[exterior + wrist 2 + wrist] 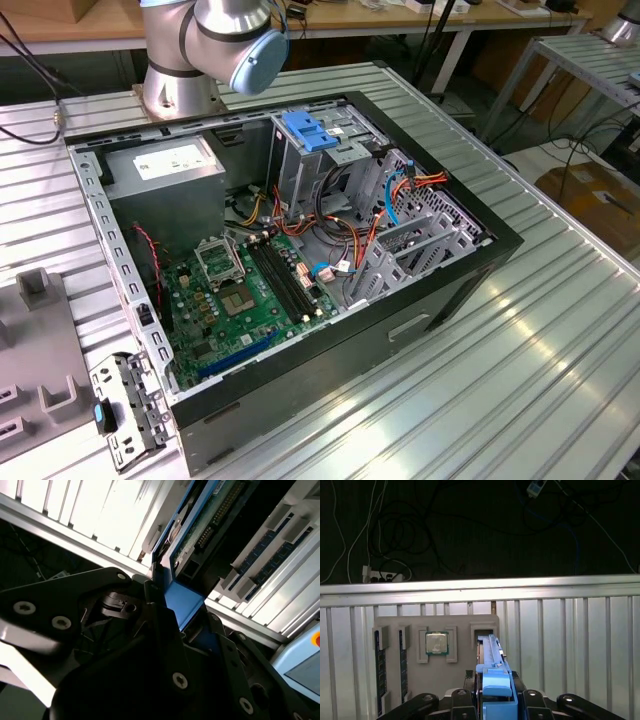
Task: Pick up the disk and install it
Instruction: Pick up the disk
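Across the slatted metal table (560,330), the open computer case (330,370) lies with its motherboard (240,290) bare and the blue-topped drive cage (310,135) standing inside. Toward the exterior view's left sits the grey parts tray (40,340). Over that tray, in the first wrist view, the disk (492,652) stands on edge, far end at a tray slot. The gripper (496,702) is clamped on it, black fingers (159,611) pressed against the blue rail in the second wrist view! A processor chip (437,643) rests in the pocket just beside the slot, memory sticks (380,665) farther along.
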`<state>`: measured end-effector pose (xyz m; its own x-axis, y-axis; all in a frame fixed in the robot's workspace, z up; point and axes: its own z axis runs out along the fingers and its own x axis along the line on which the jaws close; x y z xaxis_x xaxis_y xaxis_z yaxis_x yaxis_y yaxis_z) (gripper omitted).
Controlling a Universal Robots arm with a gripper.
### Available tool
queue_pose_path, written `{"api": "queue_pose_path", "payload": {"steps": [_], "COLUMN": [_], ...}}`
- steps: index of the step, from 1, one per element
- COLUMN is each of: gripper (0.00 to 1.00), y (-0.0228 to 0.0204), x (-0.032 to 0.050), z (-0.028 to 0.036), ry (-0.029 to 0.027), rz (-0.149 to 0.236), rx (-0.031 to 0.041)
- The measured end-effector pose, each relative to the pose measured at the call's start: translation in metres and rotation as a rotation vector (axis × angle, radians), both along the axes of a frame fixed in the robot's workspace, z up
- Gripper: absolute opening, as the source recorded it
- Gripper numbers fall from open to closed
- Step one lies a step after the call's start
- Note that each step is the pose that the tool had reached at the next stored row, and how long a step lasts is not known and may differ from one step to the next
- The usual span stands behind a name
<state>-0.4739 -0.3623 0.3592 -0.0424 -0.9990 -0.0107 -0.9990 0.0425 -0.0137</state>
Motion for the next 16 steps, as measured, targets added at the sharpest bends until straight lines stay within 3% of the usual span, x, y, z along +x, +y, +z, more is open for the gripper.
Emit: {"api": "queue_pose_path", "payload": {"steps": [16], "gripper": [0.37], "y": [0.0000], "x": [0.0000], "z": [0.0174], "ry": [-0.0001], "rz": [0.000], "rx": [0.0001]}}
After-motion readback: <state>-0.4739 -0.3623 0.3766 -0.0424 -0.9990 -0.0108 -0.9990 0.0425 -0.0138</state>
